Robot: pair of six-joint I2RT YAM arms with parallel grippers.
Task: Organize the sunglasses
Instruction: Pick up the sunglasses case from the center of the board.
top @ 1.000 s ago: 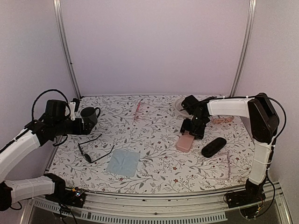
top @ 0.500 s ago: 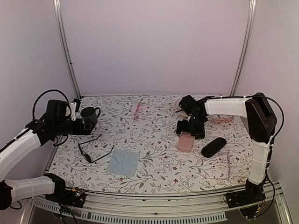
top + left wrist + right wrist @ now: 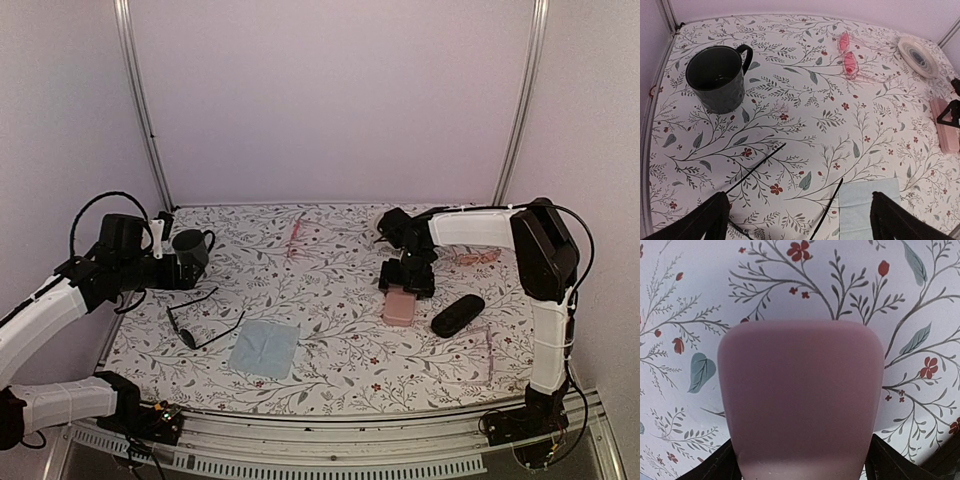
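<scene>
Sunglasses [image 3: 203, 322] lie on the desk [image 3: 330, 290] beneath our left tool [image 3: 799, 210], which is spread wide. Our right tool [image 3: 408, 282] straddles the pink case [image 3: 399, 306]; we cannot tell whether it pinches.

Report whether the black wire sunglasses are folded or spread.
Spread: both temple arms of the sunglasses stick out straight from the lenses instead of lying folded behind them.

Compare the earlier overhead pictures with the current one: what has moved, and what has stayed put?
The right arm's elbow swung left and the right gripper shifted slightly left above the pink case, fingers straddling it; a grip cannot be confirmed. The pink case lies about where it was. The left gripper, sunglasses, mug, blue cloth and black case stayed put.
</scene>
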